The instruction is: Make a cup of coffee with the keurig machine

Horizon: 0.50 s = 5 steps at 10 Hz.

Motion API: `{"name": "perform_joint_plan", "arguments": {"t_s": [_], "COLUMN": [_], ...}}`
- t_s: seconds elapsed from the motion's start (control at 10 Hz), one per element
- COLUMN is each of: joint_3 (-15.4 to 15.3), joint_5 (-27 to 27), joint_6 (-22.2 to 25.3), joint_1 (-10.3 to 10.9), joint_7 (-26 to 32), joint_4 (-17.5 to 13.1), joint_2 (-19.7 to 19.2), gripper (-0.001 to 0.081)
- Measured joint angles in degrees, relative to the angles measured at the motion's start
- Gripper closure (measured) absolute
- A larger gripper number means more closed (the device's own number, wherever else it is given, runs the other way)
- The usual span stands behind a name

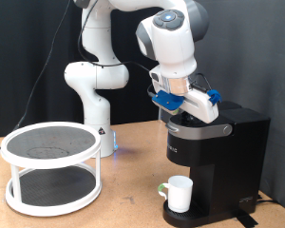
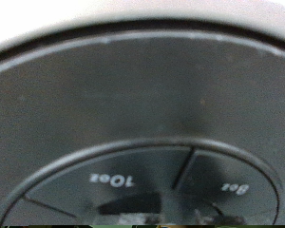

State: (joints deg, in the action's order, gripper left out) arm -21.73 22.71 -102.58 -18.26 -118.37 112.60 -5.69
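**Two cameras: one wide and angled down, one pressed against the lid**

The exterior view stands off the arm, well above desk (image 1: 123, 176) height, facing the keurig machine (image 1: 223, 152) mostly from its side and far enough back to take in the whole machine, the arm above it and a white two-tier rack (image 1: 52, 166) out towards the exterior view's left of the machine. The wrist view looks straight onto the keurig machine's top panel (image 2: 142, 123) from very near, so close that the dark curved surface fills the picture and is blurred; the "10oz" (image 2: 112, 180) and "8oz" (image 2: 235, 187) button labels read upside down. Both views share only the machine's top.
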Motion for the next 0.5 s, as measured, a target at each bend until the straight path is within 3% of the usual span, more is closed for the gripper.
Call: {"name": "perform_joint_plan", "arguments": {"t_s": [0.3,0.5], "joint_3": [0.1,0.2], "joint_5": [0.2,2.7], "joint_6": [-0.2,-2.4], "joint_1": [0.0,-0.3], "joint_7": [1.4,7.0], "joint_4": [-0.3,1.4], "joint_2": [-0.3,0.9], "gripper": [0.0806,0.0806]}}
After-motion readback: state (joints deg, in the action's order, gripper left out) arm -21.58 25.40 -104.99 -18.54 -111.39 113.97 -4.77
